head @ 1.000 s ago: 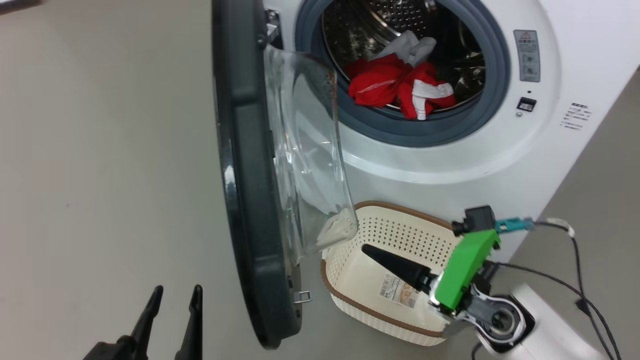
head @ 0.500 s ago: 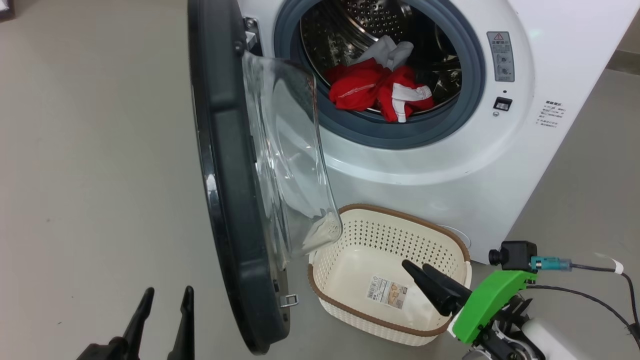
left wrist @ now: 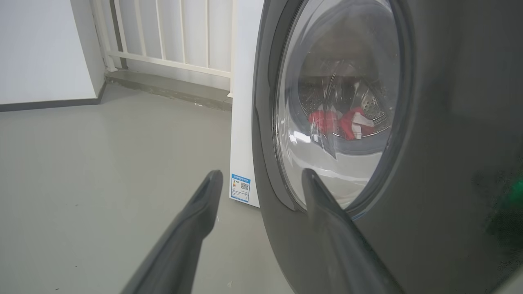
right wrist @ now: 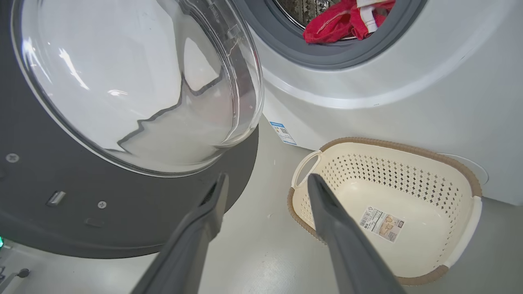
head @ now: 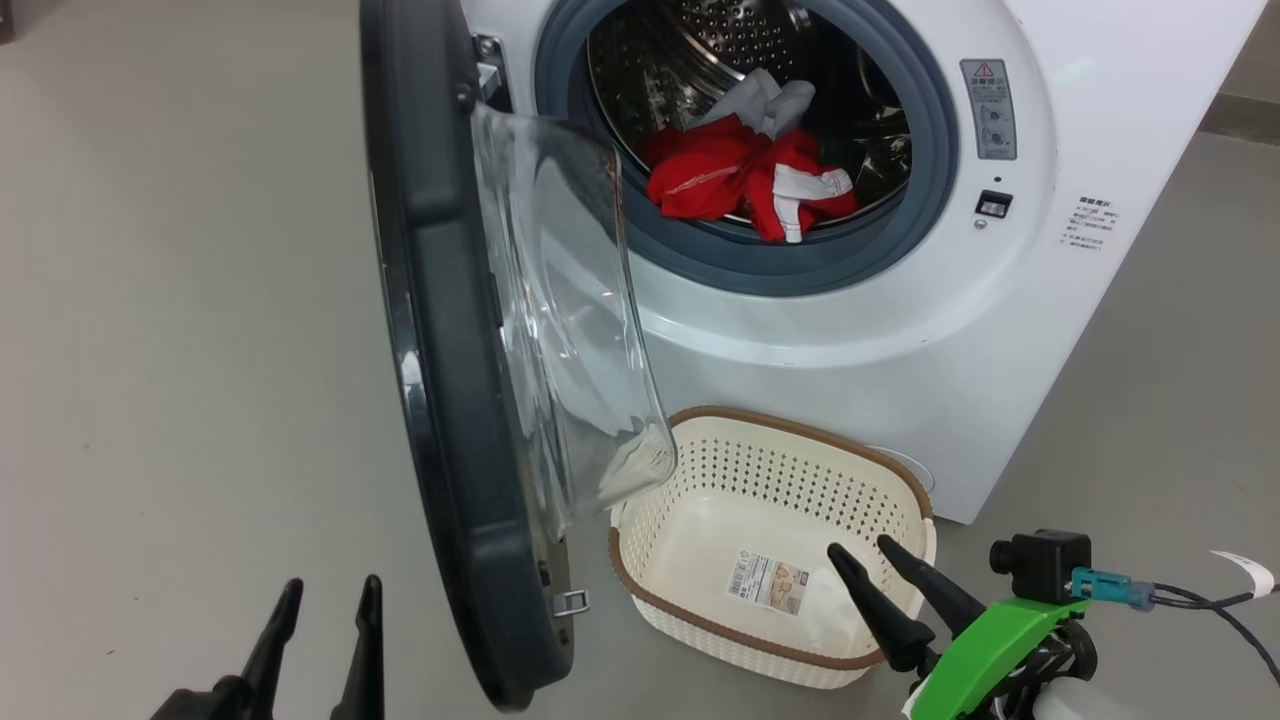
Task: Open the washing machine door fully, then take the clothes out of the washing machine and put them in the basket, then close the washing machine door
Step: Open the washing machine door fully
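The washing machine door (head: 440,350) stands swung open to the left, its glass bowl (head: 560,300) bulging toward the white washing machine (head: 950,300). Red and white clothes (head: 750,175) lie at the drum's front lip. On the floor below the opening sits the cream basket (head: 800,425), holding nothing but its sticker. My right gripper (head: 860,545) is open over the basket's near right corner, with nothing between its fingers. My left gripper (head: 332,580) is open and holds nothing, low on the left by the door's outer face (left wrist: 429,122). The right wrist view shows the basket (right wrist: 408,147) and the clothes (right wrist: 343,20).
Bare grey floor (head: 180,350) spreads left of the door. Cables (head: 1200,600) trail from my right wrist at the lower right. In the left wrist view a white railing (left wrist: 171,36) and a wall stand behind the machine.
The head view has shifted. My right arm has drawn back toward the lower right, from deep over the basket to its near right corner. Its fingers now show apart.
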